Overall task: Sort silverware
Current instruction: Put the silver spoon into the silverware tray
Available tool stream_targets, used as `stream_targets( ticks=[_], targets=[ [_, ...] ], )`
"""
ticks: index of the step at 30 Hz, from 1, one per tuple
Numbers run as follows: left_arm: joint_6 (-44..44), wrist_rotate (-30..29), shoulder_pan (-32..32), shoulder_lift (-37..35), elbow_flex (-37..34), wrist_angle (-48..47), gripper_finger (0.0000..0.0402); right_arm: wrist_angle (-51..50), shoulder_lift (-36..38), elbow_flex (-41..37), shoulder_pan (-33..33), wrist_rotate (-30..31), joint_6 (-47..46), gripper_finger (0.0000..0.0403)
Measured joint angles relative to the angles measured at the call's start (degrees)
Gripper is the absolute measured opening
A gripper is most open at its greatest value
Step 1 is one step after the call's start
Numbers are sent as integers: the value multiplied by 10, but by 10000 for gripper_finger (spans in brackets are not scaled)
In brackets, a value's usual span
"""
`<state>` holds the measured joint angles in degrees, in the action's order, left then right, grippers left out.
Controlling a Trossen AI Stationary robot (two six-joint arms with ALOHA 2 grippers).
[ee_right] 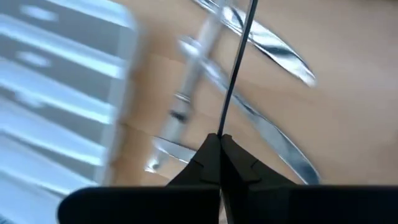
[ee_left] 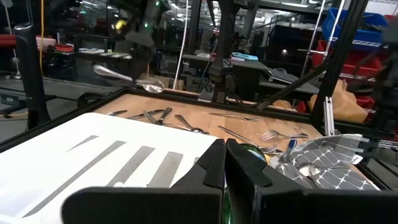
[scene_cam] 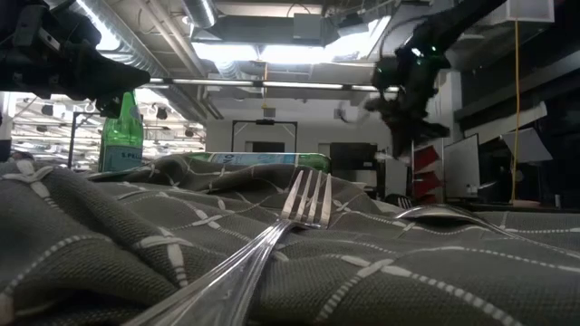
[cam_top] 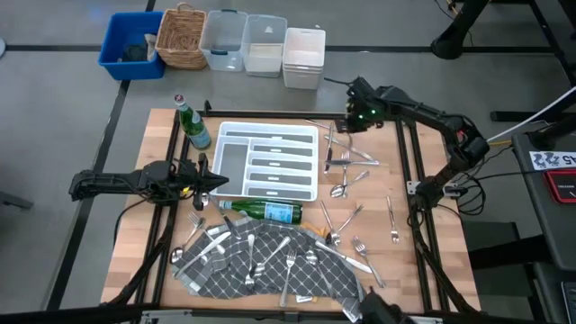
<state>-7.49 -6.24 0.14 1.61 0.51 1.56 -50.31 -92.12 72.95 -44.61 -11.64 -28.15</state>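
Observation:
Silverware (cam_top: 346, 166) lies loose on the wood to the right of the white tray and on the grey checked cloth (cam_top: 270, 256) at the near edge. A fork (scene_cam: 304, 204) lies on the cloth close to the low camera. The white compartmented tray (cam_top: 270, 160) lies at the table's middle. My right gripper (cam_top: 349, 115) is above the tray's far right corner, shut on a spoon (ee_left: 134, 79). My left gripper (cam_top: 211, 183) is shut and empty at the tray's left edge. My right gripper pinches the spoon's slim handle (ee_right: 227, 112) between its two fingers; the handle shows edge-on. The spoon sticks out past the fingertips toward the table's left, lifted clear above the table, with its handle (ee_left: 152, 85) at the free end.
One green bottle (cam_top: 191, 126) stands at the tray's far left corner. Another (cam_top: 265, 211) lies on its side along the tray's near edge. Bins and a basket (cam_top: 184, 38) stand beyond the table's far edge. Black frame rails (cam_top: 414, 180) run along the table's sides.

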Motion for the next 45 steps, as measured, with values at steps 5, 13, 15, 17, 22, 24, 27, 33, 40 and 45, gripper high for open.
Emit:
stream_targets(
  ticks=[5, 13, 15, 17, 22, 24, 27, 33, 40, 45],
  targets=[
    [0, 0, 0, 0, 0, 0, 0, 102, 0, 13, 58, 0, 22, 0],
    [0, 0, 0, 0, 0, 0, 0, 245, 0, 13, 144, 63, 187, 0],
    [0, 0, 0, 0, 0, 0, 0, 270, 0, 13, 162, 85, 233, 0],
    [0, 0, 0, 0, 0, 0, 0, 292, -5, 14, 177, 96, 270, 0],
    [0, 0, 0, 0, 0, 0, 0, 330, -29, 14, 207, 100, 371, 0],
    [0, 0, 0, 0, 0, 0, 0, 342, -46, 14, 216, 102, 410, 0],
    [0, 0, 0, 0, 0, 0, 0, 359, -73, 14, 223, 102, 441, 0],
    [0, 0, 0, 0, 0, 0, 0, 379, -123, 14, 221, 100, 467, 0],
    [0, 0, 0, 0, 0, 0, 0, 383, -166, 14, 221, 96, 510, 0],
    [-14, 0, 0, 0, 0, 6, 0, 385, -181, 14, 221, 96, 510, 1]
  ],
)
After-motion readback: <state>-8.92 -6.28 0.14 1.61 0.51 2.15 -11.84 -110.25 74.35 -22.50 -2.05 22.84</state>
